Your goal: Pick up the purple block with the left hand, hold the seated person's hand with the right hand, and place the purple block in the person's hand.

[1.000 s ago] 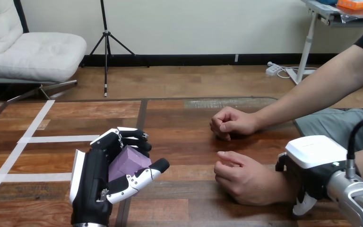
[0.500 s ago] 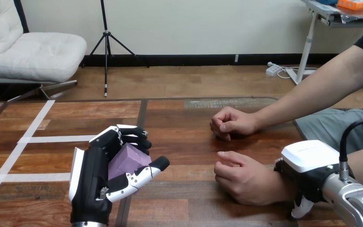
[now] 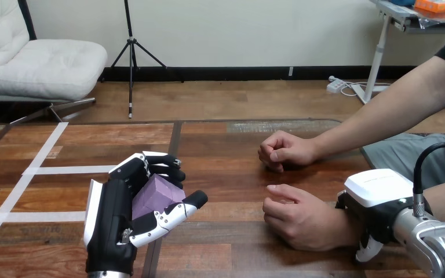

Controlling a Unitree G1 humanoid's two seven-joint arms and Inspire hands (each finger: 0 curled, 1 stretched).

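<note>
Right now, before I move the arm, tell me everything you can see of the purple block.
The purple block is pale lilac, matte, with flat faces and crisp edges, seemingly a cube. It sits tilted, one edge uppermost, in the left hand: fingers curl over its far side and the thumb crosses under its near face, hiding its lower part. It is well left of the person's nearer hand, not touching it.

White tape [image 3: 69, 170] lies in strips on the wooden bench [image 3: 232, 150], left of the left hand [image 3: 113, 226] and beyond it. The person's far fist [image 3: 284, 150] rests on the bench, beyond and left of the right hand [image 3: 376, 194].
</note>
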